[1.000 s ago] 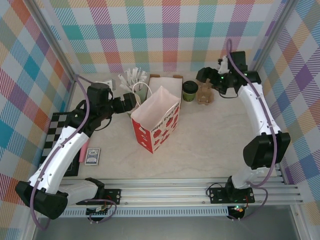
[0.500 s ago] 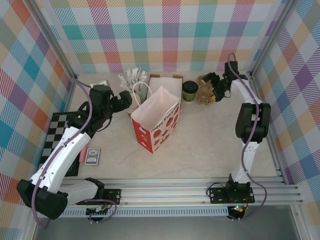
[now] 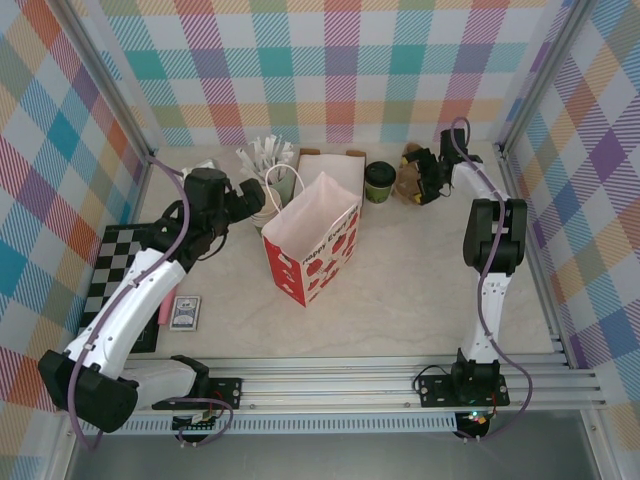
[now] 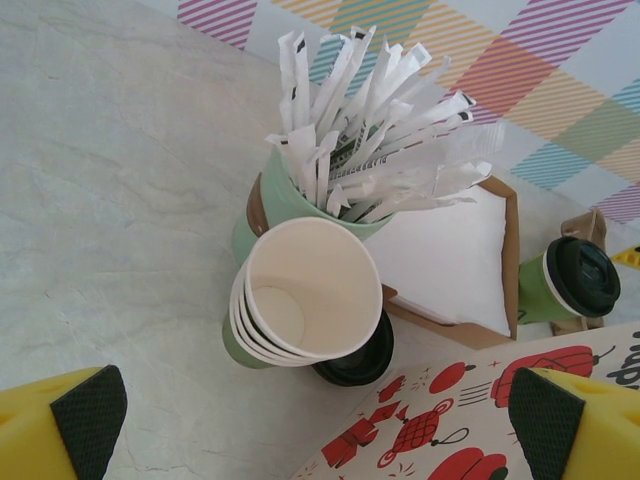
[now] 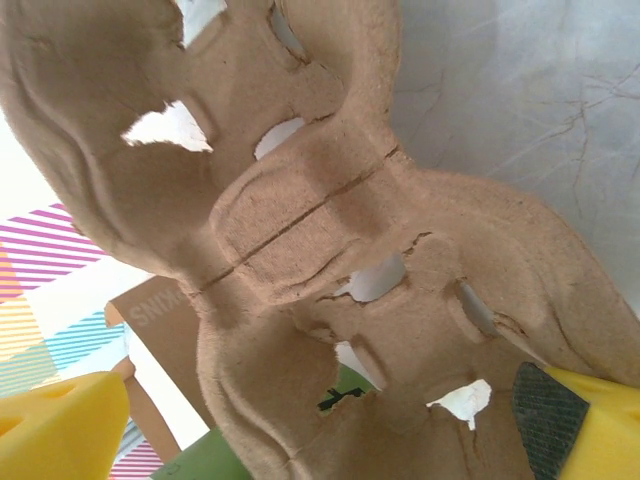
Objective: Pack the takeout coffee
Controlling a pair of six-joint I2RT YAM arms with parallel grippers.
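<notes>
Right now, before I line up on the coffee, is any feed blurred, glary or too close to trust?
Top external: even light, soft shadows, the dark-green paper cup with the black plastic lid sharp. Left wrist: crisp, no glare, that cup at the right edge. Right wrist: the brown moulded-pulp cup carrier sits very close, with whites blown out through its holes.

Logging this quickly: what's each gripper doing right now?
Left gripper: open, empty, above the stacked paper cups.
Right gripper: open, pulp cup carrier between its jaws, not clamped.
</notes>
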